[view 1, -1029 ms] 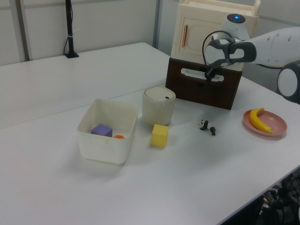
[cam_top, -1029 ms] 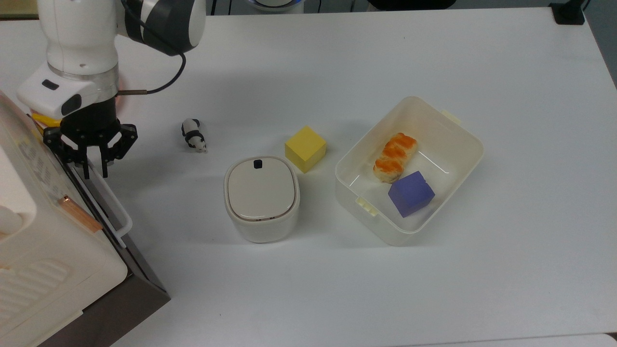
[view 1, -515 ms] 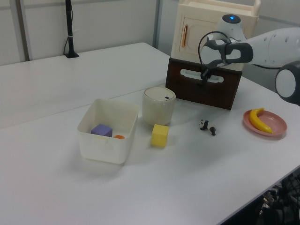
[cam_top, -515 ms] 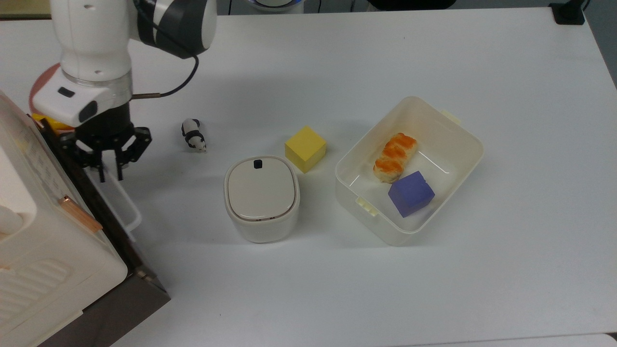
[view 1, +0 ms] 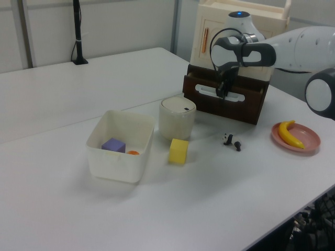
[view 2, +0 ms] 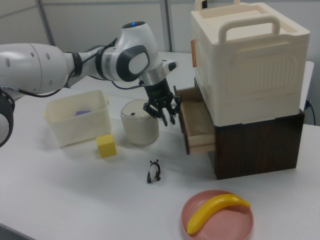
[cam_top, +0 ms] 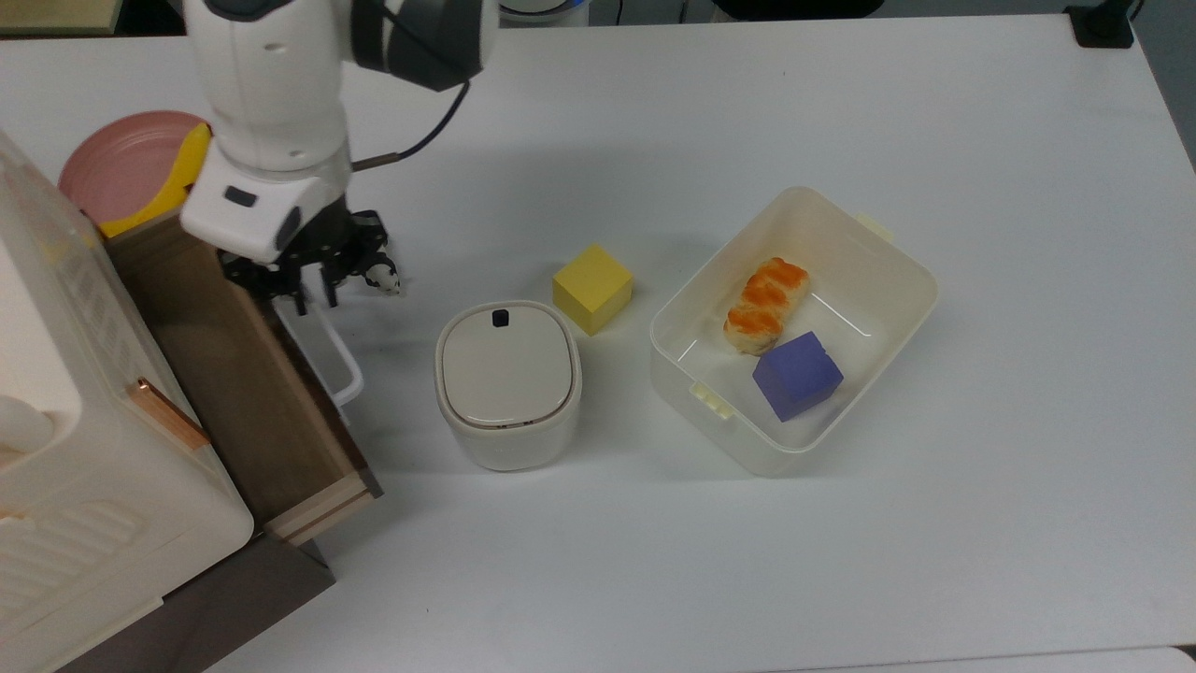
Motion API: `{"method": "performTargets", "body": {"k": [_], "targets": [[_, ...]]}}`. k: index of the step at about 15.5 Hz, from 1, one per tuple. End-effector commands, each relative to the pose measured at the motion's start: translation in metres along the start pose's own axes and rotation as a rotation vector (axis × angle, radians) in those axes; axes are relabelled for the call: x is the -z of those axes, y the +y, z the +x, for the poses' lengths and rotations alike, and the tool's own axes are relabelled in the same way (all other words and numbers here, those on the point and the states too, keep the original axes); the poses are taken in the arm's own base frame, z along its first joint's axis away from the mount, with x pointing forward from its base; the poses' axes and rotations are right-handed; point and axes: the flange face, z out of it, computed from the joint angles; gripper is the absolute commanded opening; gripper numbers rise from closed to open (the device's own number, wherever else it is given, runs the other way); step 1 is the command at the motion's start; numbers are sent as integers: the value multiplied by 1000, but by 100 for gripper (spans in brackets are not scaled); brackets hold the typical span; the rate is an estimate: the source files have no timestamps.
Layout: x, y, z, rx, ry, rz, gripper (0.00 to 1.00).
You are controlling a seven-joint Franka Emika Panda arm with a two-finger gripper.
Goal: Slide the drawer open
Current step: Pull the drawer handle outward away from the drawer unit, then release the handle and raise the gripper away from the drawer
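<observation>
Arm (view 2: 45, 62) reaches down, jaws astride the drawer (cam_top: 234, 374) handle (cam_top: 327, 350).

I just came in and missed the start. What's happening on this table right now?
The robot arm is pulling the drawer out of the dark wooden base under the cream cabinet. Its gripper is at the white bar handle, and the drawer stands partly open, its inside showing bare wood. The white bin, yellow cube, panda figure and cream tub sit untouched nearby.
</observation>
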Motion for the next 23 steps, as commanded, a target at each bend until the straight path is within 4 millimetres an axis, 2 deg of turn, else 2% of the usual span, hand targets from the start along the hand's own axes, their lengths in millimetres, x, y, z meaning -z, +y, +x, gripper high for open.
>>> {"method": "performTargets", "body": {"k": [1, 3, 5, 6, 7, 8, 9, 11, 12, 13, 14, 17, 20, 23], "targets": [[5, -67, 10, 59, -75, 126, 26], [12, -67, 8, 54, -71, 130, 26], [16, -57, 6, 37, -54, 118, 27], [20, -52, 4, 29, -47, 113, 33], [30, -48, 3, 9, -28, 110, 46], [43, -41, -1, -42, -5, 112, 65], [60, -37, -4, -108, 25, 113, 70], [87, -36, -8, -151, 63, 98, 73], [108, -33, -8, -194, 98, 93, 94], [129, -35, -12, -242, 119, 93, 100], [138, -40, -16, -261, 120, 100, 100], [140, -62, -30, -335, -17, 177, 100], [154, -96, -36, -488, -139, 219, 100], [156, -95, -44, -540, -171, 232, 100]]}}
